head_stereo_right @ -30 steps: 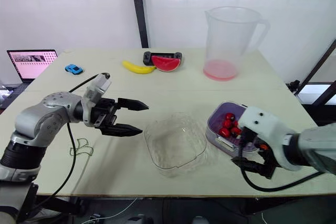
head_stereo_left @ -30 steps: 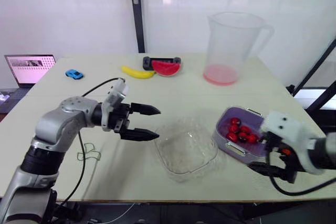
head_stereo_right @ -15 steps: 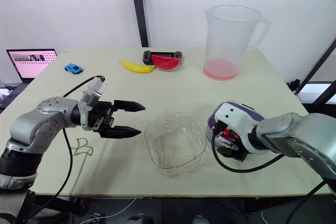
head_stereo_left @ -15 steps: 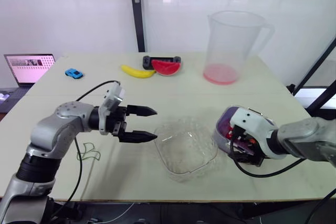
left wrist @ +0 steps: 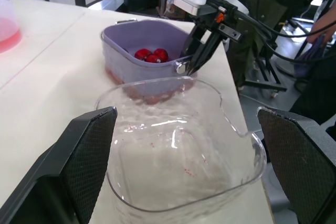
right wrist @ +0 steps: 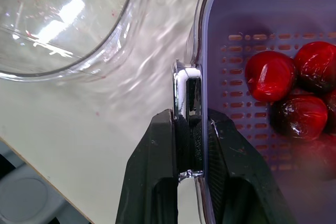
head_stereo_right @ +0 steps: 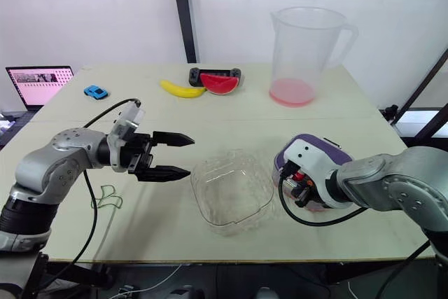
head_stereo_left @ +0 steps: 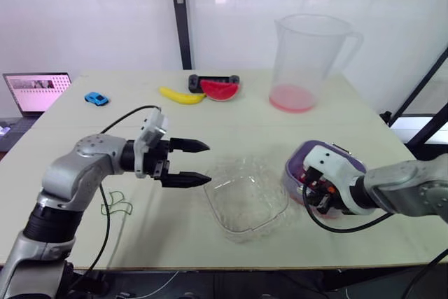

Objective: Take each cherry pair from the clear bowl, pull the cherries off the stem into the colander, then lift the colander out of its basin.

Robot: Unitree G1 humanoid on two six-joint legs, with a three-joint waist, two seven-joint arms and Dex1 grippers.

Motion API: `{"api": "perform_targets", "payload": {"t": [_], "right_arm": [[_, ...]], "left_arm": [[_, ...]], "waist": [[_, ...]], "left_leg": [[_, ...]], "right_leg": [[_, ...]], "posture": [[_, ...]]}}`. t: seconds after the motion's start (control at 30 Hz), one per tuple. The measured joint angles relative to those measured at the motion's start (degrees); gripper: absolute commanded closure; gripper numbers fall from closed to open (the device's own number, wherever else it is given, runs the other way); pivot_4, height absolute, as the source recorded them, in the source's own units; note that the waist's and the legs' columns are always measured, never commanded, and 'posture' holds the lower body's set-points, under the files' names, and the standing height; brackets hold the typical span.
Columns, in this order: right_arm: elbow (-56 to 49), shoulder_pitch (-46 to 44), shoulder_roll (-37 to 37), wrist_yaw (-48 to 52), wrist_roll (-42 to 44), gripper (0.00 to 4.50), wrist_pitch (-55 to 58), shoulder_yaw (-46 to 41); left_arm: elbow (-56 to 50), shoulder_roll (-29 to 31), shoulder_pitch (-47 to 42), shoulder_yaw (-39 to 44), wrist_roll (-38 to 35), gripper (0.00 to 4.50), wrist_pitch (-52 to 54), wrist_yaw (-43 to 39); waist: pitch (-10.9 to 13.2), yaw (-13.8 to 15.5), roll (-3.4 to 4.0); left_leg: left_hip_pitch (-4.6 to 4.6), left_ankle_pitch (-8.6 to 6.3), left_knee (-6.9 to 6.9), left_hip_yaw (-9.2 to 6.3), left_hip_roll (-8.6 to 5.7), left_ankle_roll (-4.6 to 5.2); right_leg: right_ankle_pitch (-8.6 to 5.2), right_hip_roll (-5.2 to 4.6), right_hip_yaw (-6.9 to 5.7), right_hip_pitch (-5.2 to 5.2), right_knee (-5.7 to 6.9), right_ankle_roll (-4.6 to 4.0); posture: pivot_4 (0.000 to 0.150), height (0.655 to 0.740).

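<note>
Your table (head_stereo_left: 231,124) carries the clear bowl (head_stereo_left: 246,197) at its middle, empty but for red specks, so the stem-pulling looks finished. Just to the bowl's right sits the purple colander (left wrist: 142,59). Your left gripper (head_stereo_left: 208,163) has barely moved in the last second. It hovers beside the bowl's left rim, fingers spread wide, holding nothing. Your right gripper (right wrist: 190,124) is what changed. It has lowered and moved a little and now pinches the colander's metal handle (right wrist: 187,85) on the side facing the bowl. That reads as the grip for the lift, though nothing shows it raised yet. The cherries (right wrist: 270,75) lie piled inside.
</note>
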Motion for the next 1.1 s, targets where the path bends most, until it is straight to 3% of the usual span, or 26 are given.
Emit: {"api": "perform_targets", "payload": {"t": [0.27, 0.6, 1.1], "right_arm": [[-0.38, -0.79, -1.93, -2.57, 5.57, 4.30, 0.00, -0.96], [-3.89, -3.70, -12.89, 8.56, 7.33, 4.30, -0.48, -6.36], [-0.25, -0.23, -17.40, 18.02, 6.68, 4.30, -4.35, -14.21]], "left_arm": [[0.97, -1.51, -1.69, -0.22, 1.04, 0.00, -0.84, -0.47], [3.80, -3.66, -2.86, -1.54, 2.26, 0.00, -1.46, -1.65], [4.96, -4.06, -3.63, -1.96, 3.30, 0.00, -2.09, -2.33]], "waist": [[0.00, 0.04, 0.00], [0.04, 0.14, 0.07], [0.03, 0.18, 0.07]], "left_leg": [[-0.07, 0.00, 0.01, 0.00, 0.00, 0.00], [-0.15, 0.00, 0.03, 0.00, 0.00, 0.01], [-0.15, 0.00, 0.03, 0.02, 0.00, 0.01]], "right_leg": [[0.00, 0.01, 0.00, -0.05, 0.00, 0.00], [0.00, 0.01, -0.02, -0.11, -0.01, 0.00], [0.00, 0.01, -0.02, -0.11, -0.01, 0.00]], "posture": [[0.150, 0.7400], [0.150, 0.7400], [0.150, 0.7400]]}}
